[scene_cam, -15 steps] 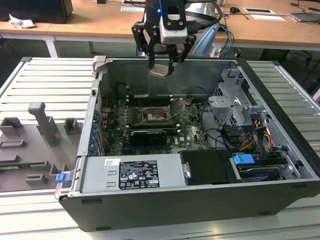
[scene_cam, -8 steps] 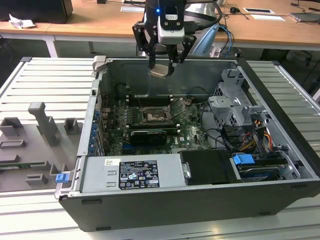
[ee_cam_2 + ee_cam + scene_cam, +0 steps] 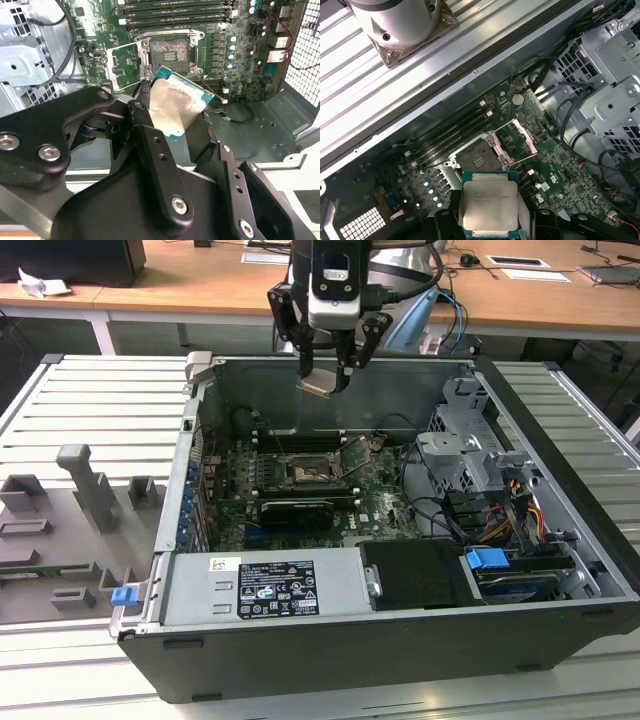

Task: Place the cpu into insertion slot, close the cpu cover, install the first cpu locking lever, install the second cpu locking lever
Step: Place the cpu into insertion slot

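Case (image 3: 350, 665) open on surface (image 3: 90, 410); slot (image 3: 170, 52) bare mid-case, cover (image 3: 125, 65) flipped up beside it. Tool (image 3: 327, 368) pinching cpu (image 3: 318, 386) by opposite edges, well above slot. Cpu prob. light, stiff, slippy, fragile underneath: edge grip only.

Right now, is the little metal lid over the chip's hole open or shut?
Open. The cpu cover stands flipped back beside the insertion slot, whose dark centre lies bare. The gripper holds the cpu above.
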You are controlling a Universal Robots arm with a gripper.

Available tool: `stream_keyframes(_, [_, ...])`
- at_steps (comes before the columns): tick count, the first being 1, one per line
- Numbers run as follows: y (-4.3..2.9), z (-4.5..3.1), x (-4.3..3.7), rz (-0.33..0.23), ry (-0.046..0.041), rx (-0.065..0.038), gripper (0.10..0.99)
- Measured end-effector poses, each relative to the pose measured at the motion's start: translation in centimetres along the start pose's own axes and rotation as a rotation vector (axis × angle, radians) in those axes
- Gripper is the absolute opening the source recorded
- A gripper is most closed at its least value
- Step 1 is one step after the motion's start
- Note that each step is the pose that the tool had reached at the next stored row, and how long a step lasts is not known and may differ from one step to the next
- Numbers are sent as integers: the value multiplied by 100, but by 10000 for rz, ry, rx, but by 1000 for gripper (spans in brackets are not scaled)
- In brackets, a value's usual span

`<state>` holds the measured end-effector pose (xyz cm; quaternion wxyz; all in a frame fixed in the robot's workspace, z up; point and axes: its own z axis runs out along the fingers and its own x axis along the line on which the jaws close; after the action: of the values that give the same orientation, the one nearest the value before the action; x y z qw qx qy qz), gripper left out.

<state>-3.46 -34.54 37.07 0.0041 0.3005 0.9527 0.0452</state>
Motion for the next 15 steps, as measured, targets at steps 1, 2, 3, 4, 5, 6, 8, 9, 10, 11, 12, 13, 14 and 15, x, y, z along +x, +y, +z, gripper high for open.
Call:
stream_keyframes(1, [0, 3, 0, 54, -5, -1, 529])
stream_keyframes(2, [0, 6, 0, 88, -8, 0, 529])
stream_keyframes(3, [-1, 12, 0, 118, -11, 0, 529])
stream_keyframes(4, [-2, 18, -1, 121, -11, -1, 529])
stream_keyframes(5, [-2, 22, -1, 122, -11, 0, 529])
stream_keyframes(6, [-2, 26, -1, 122, -11, -1, 529])
stream_keyframes(8, [-3, 37, -1, 122, -10, 0, 529])
stream_keyframes(9, [-4, 40, -1, 125, -10, 1, 529])
stream_keyframes(10, [-4, 41, -1, 133, -11, 2, 529])
stream_keyframes(11, [-4, 42, -2, 158, -13, 2, 529])
stream_keyframes(12, [-4, 43, -2, 188, -15, -1, 529])
stream_keyframes(13, [-4, 44, -2, 262, -22, -3, 529])
stream_keyframes(14, [-4, 44, -2, 314, -27, -3, 529])
stream_keyframes(15, [-4, 45, -2, 366, -31, -5, 529])
